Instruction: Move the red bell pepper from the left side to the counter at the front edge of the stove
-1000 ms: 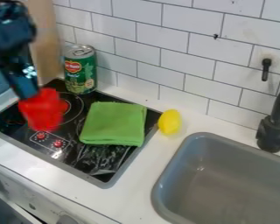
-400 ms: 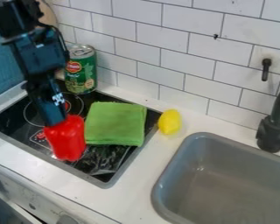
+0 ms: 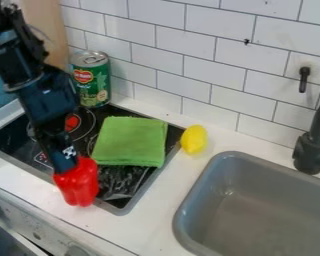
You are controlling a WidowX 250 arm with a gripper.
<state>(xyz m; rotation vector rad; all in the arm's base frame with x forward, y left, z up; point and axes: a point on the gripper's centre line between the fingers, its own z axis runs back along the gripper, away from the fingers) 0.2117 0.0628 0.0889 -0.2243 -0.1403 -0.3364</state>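
- Gripper [image 3: 68,166]: black, slanting downward above the front part of the black cooktop [image 3: 122,181]; its fingers are closed about the upper end of a red bell pepper, their tips partly hidden by it.
- Red bell pepper [image 3: 80,187]: pinched by the gripper and hanging directly below the fingertips, in line with them; seen across the front edge of the cooktop, its lower end against the white counter [image 3: 30,186] in front of that edge.
- Green cloth [image 3: 130,142]: folded into a rough square, lying flat on the right part of the cooktop, apart from the pepper.
- Green can [image 3: 91,82]: upright at the rear edge of the cooktop, a red label patch on its side.
- Yellow lemon [image 3: 194,139]: on the counter, just beside the right edge of the cooktop.
- Grey sink [image 3: 269,215]: set into the counter to the right of the cooktop; a black faucet [image 3: 314,150] stands at its rear, farther from the cooktop than the lemon.
- White tiled wall [image 3: 213,57]: rising behind the cooktop, with dark lines between the tiles.
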